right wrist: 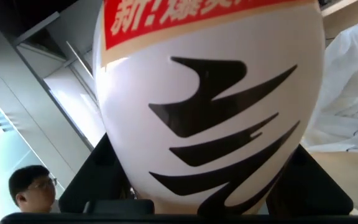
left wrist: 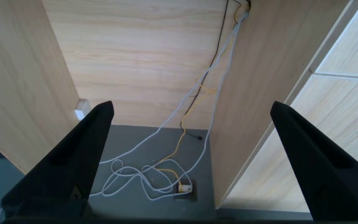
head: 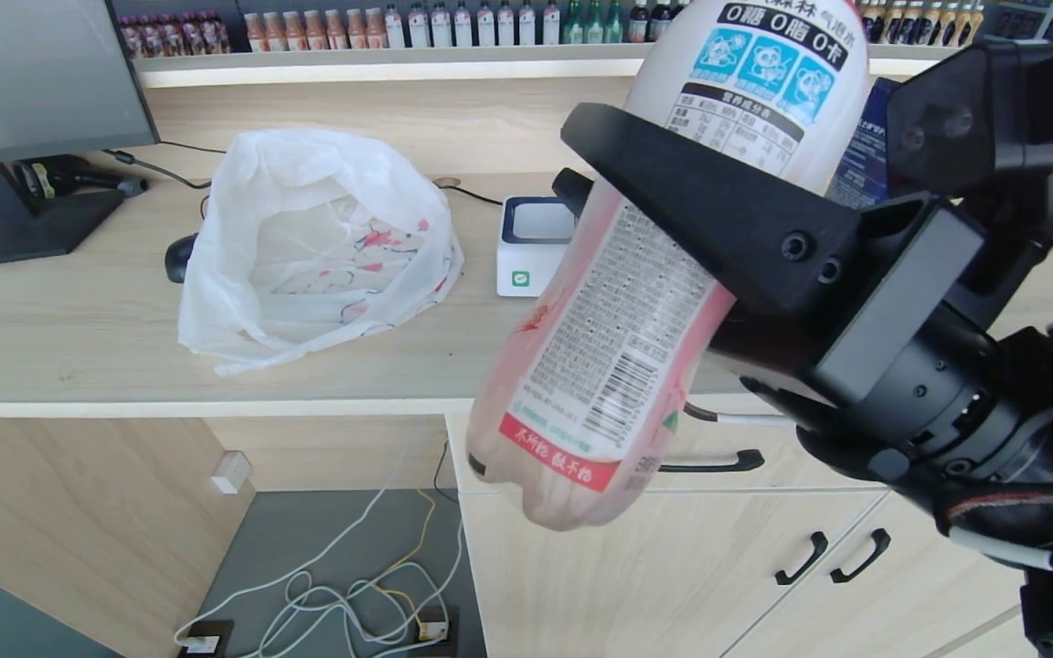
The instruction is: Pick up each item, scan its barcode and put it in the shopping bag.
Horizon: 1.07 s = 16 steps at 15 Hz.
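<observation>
Barcode on the pink bottle, clamped in the right gripper, faces away from the scanner just past its fingertips; rolling the wrist should present it. Shopping bag lies farther beyond. Left gripper hangs wide, empty.

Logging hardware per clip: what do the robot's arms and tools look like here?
Both tools are matte black. The left tool has two tapering wedge fingers. The right tool has a flat finger with screw holes, a boxy body, and white and red-striped cables at the wrist.
</observation>
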{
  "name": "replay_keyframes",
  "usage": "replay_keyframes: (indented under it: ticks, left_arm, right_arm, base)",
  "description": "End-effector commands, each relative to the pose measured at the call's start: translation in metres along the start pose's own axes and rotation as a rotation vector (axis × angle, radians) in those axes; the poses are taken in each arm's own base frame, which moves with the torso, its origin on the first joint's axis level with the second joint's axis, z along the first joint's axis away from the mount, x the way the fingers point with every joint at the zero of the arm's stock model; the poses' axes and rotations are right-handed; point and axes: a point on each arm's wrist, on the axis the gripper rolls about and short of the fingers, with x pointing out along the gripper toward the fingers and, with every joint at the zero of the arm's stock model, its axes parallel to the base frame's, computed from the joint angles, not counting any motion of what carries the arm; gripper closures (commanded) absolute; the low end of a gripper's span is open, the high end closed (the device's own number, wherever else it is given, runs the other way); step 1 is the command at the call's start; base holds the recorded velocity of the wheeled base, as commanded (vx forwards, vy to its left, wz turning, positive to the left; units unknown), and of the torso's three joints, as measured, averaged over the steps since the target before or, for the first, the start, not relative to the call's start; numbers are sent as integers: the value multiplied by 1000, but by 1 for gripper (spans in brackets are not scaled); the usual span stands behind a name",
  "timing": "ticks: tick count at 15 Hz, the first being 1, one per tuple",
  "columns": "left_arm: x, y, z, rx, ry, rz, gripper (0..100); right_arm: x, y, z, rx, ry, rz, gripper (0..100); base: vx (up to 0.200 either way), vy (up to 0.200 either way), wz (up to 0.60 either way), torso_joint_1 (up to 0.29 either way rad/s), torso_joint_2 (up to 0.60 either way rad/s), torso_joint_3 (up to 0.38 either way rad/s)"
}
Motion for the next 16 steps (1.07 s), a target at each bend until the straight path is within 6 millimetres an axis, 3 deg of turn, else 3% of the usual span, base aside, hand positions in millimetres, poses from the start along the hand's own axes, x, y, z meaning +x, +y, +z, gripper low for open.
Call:
replay_keyframes:
  ticks: [1,16]
  left_arm:
    - [0,0,0,0,-2,0,0]
    - [0,0,0,0,-2,0,0]
  right_arm:
    - [6,-3,-13,46,26,9,100]
    - [7,2,-4,88,34,71,100]
  base:
    - [0,0,0,0,0,0]
    - [0,0,0,0,0,0]
